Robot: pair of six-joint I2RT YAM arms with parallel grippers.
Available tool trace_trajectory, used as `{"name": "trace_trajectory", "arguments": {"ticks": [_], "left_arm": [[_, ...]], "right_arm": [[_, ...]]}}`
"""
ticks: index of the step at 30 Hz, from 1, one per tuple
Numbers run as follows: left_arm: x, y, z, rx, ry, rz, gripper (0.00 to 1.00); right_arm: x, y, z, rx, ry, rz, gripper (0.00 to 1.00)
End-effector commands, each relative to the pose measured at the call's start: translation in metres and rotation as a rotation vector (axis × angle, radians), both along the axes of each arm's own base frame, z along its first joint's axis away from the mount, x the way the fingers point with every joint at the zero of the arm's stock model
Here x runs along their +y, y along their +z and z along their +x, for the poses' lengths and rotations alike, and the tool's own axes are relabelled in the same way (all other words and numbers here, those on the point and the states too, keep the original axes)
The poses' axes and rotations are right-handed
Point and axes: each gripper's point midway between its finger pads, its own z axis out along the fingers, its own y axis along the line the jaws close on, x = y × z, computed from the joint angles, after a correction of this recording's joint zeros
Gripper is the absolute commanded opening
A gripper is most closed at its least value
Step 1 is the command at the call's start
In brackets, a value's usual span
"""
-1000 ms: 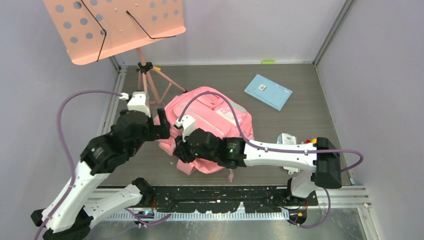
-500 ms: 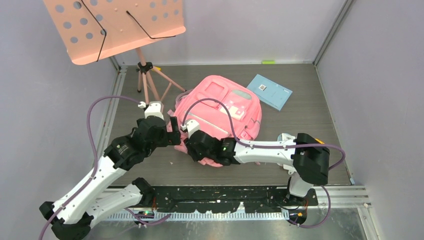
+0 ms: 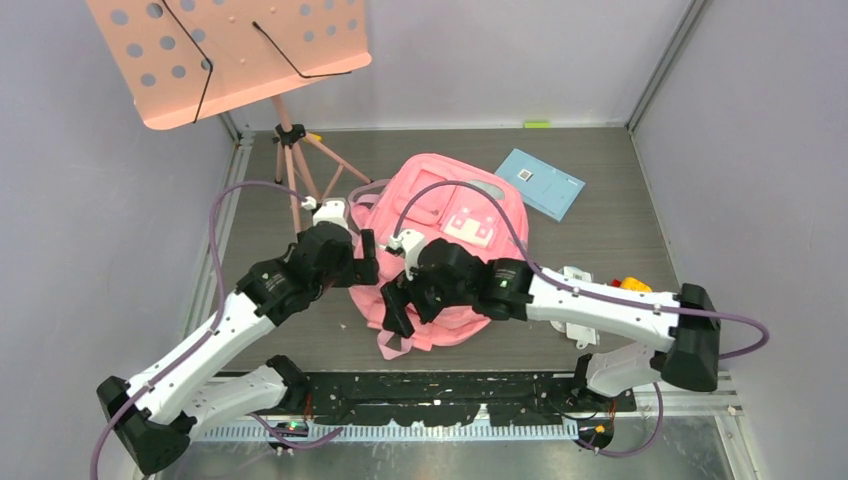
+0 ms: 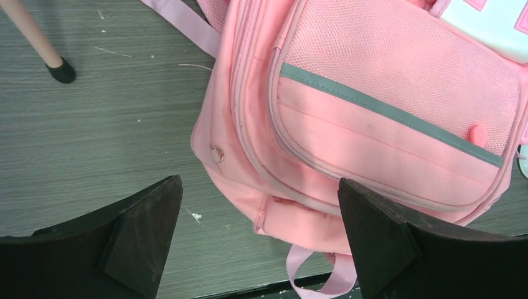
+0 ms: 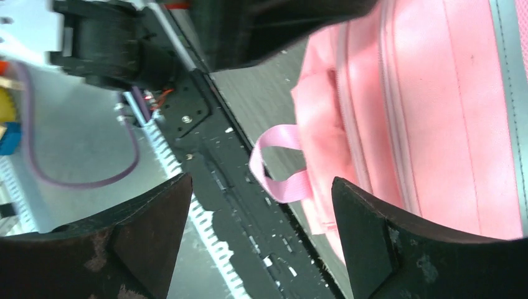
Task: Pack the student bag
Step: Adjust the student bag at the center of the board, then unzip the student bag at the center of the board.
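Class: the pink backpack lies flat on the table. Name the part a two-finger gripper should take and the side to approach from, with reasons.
Probably the webbing loop at the near end of the student bag, approached from the near table edge. It stands clear of the broad, soft body and is thin enough for the jaws; the open right gripper faces it.
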Motion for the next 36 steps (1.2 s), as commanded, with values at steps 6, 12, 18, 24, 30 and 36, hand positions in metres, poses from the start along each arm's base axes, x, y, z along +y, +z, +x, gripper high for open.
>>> {"name": "trace_trajectory", "arguments": {"ticks": [6, 12, 18, 24, 30, 36], "left_arm": [[-0.021, -0.002, 0.022, 0.089, -0.107, -0.126, 1.00], [-0.019, 0.002, 0.039, 0.165, -0.199, -0.192, 1.00], [-0.016, -0.003, 0.066, 0.166, -0.230, -0.119, 1.00], [-0.002, -0.003, 0.091, 0.128, -0.203, -0.081, 1.00], [-0.001, -0.018, 0.089, 0.164, -0.246, -0.085, 1.00], [-0.011, -0.038, 0.081, 0.246, -0.293, -0.123, 1.00]], "right_arm": [[-0.060, 0.034, 0.049, 0.066, -0.216, 0.059, 0.89], [-0.139, 0.013, 0.112, 0.030, -0.439, 0.017, 0.92], [-0.193, -0.003, 0.161, 0.054, -0.606, 0.105, 0.91], [-0.199, -0.003, 0.188, 0.019, -0.682, 0.241, 0.90], [-0.200, -0.023, 0.188, 0.024, -0.661, 0.202, 0.90], [-0.200, -0.040, 0.174, 0.093, -0.648, 0.172, 0.89]]}}
